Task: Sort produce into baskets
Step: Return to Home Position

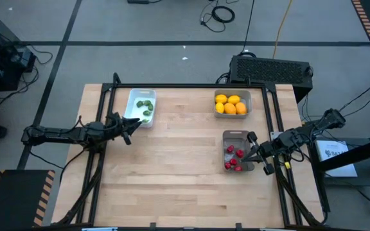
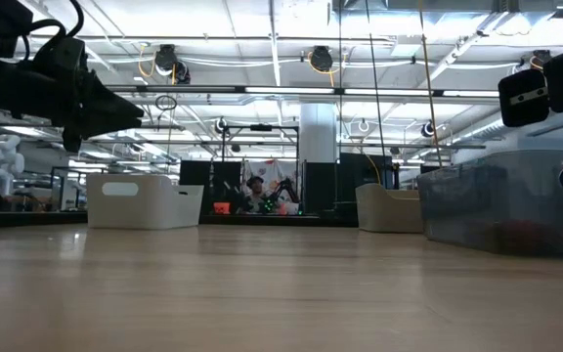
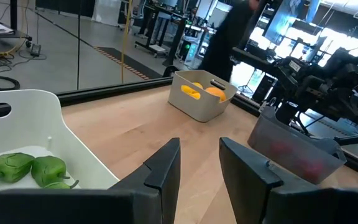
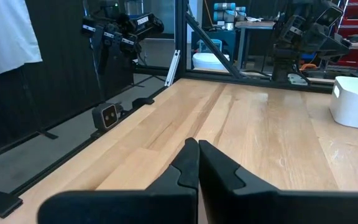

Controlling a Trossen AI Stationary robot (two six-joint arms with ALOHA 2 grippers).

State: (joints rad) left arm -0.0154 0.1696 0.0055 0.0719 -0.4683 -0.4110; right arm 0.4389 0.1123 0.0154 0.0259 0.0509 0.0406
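Note:
The white tray (image 1: 140,106) at the far left holds green bell peppers (image 3: 30,169). The pale grey tray (image 1: 232,104) at the far right holds yellow-orange fruits (image 1: 230,103). The darker grey tray (image 1: 237,151) holds whole red produce. My left gripper (image 1: 128,130) hovers open and empty beside the white tray's near side. My right gripper (image 1: 248,156) is shut and empty above the dark tray's right side; its fingertips show in the right wrist view (image 4: 197,149).
A black metal frame (image 1: 191,85) runs along the table's far edge and down both sides. A dark box (image 1: 272,69) stands behind the far right corner. Bare wood lies between the trays in the middle of the table (image 1: 178,154).

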